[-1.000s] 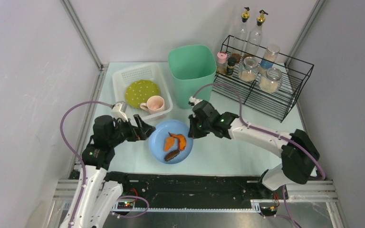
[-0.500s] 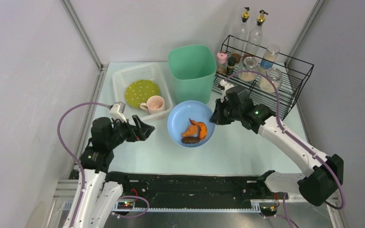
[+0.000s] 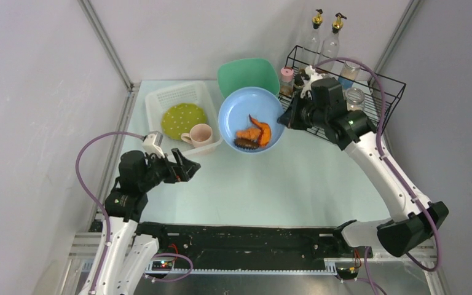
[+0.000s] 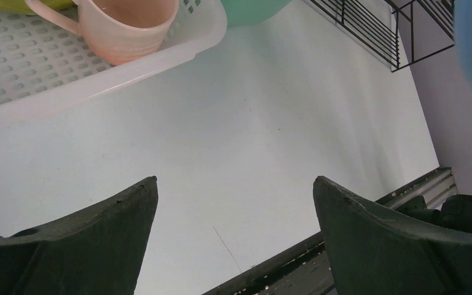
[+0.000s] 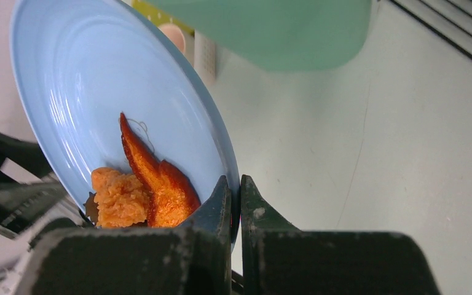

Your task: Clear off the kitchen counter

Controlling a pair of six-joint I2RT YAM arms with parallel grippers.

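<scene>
The desk is spread under everything, with the bin set at its far edge. To the right of the bin the rack is seen, with jars and two bottles kept in it. To the left of the bin the basket is placed, and a green dotted dish and a pink cup are held in it. The blue plate is held raised and tilted at the bin's near side, so that part of the bin's mouth is covered in the top view. Orange scraps and a dark piece are gathered at the plate's lower edge. The plate's rim is pinched by the right jaws, which are pressed together on it. The left jaws are spread wide and are hung over bare desk, to the left and nearer than the bin, by the basket's front corner.

A second ago the plate was low and level, well in front of the bin, between the two arms. It has since been carried up and back to the bin and tipped. The left arm has hardly been moved.
</scene>
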